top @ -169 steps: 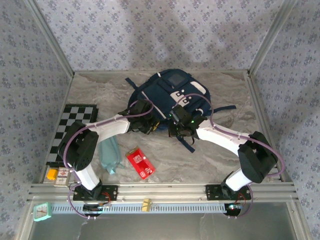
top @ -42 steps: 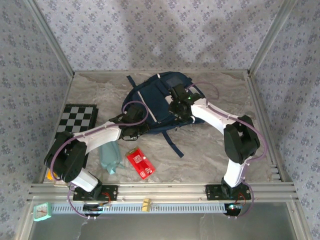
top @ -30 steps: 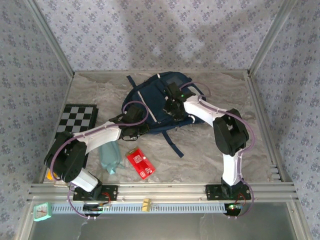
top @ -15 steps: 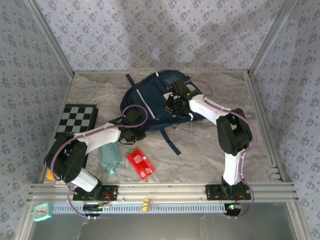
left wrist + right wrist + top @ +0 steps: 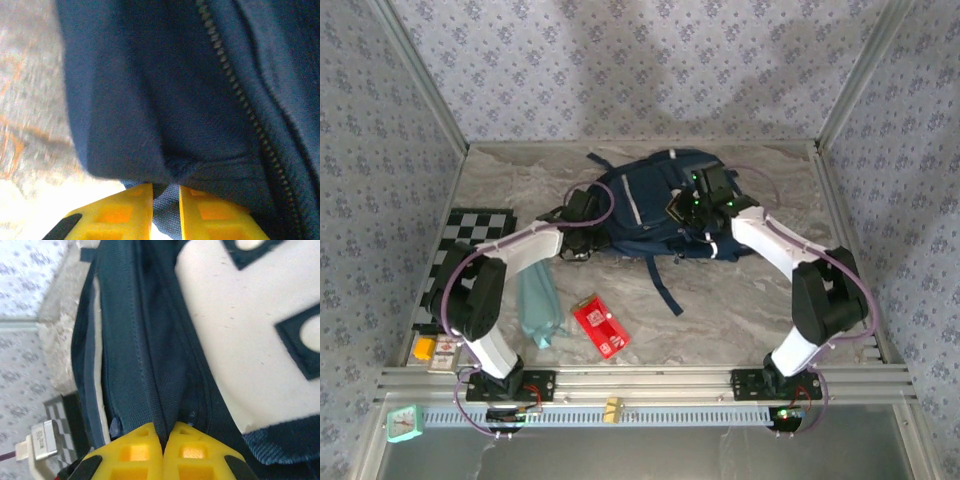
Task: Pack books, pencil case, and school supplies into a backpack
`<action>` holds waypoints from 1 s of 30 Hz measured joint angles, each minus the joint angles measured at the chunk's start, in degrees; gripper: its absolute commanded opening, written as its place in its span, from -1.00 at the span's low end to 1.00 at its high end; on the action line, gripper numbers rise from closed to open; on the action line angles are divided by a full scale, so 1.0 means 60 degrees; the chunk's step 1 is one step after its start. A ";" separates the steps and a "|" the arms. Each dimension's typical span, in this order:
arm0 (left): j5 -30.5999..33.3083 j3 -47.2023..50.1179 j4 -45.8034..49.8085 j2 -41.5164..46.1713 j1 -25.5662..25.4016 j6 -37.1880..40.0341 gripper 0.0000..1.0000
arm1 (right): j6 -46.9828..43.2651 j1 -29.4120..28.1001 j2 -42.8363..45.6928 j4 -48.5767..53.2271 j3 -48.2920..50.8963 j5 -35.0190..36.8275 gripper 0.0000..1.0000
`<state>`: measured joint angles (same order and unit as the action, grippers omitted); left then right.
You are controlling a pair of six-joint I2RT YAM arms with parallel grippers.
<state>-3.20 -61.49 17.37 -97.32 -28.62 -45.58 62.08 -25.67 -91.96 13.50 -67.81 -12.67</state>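
The navy backpack [image 5: 655,200] lies at the back middle of the table, white trim and patches showing. My left gripper [image 5: 582,212] is at its left edge, and its yellow fingers [image 5: 125,217] are slightly open, with no fabric gripped. My right gripper [image 5: 696,205] is on the bag's right part, shut on a ridge of the backpack [image 5: 150,365] beside a white patch [image 5: 240,340]. The pale teal pencil case [image 5: 536,300] and the red school supplies packet [image 5: 601,326] lie on the table in front. The books are out of view.
A checkered board [image 5: 470,245] lies at the left edge. Small cards [image 5: 433,348] sit at the near left corner. A dark strap [image 5: 665,285] trails from the bag toward the front. Aluminium posts and patterned walls close in the table.
The right gripper has closed on the bag's fabric. Both arms have dragged the backpack to the right and turned it, and the left arm is stretched further back.
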 measured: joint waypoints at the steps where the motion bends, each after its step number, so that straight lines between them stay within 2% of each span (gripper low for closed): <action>1: -0.0029 -0.0186 -0.0095 -0.0153 0.0080 0.0066 -0.59 | 0.0142 0.0011 0.0168 -0.0015 0.0087 0.0080 -1.00; 10: -0.0168 -0.1071 -0.0306 -0.0790 0.0525 0.0863 -0.62 | 0.0758 -0.0084 0.0798 -0.0747 0.0867 0.0535 -1.00; 16: 0.0047 -0.0146 0.0036 0.0674 0.0357 0.0809 -0.51 | 0.0987 -0.0095 0.1049 -0.1311 0.1373 0.0696 -1.00; 18: 0.0197 0.0080 0.0153 0.1373 -0.0182 0.0739 -0.50 | 0.1089 -0.0091 0.1107 -0.1413 0.1428 0.0725 -1.00; 20: 0.0364 0.0076 -0.0018 0.1829 -0.1104 0.0750 -0.50 | 0.1246 -0.0095 0.1188 -0.1548 0.1523 0.0758 -1.00; 25: 0.0474 0.0033 -0.0860 0.2127 -0.3136 0.1027 -0.44 | 0.1566 -0.0073 0.1435 -0.1712 0.1639 0.0867 -1.00; 27: 0.0474 -0.0113 -0.1016 0.2014 -0.3585 0.1198 -0.42 | 0.1625 -0.0066 0.1537 -0.1712 0.1639 0.0903 -1.00; 30: 0.0503 -0.0415 -0.1439 0.1738 -0.4091 0.1563 -0.25 | 0.1741 -0.0055 0.1621 -0.1657 0.1636 0.0907 -1.00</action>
<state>-0.19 -63.99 8.73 -86.89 -53.17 -36.21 72.53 -26.00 -82.24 3.55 -58.00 -7.22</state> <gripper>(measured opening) 0.342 0.053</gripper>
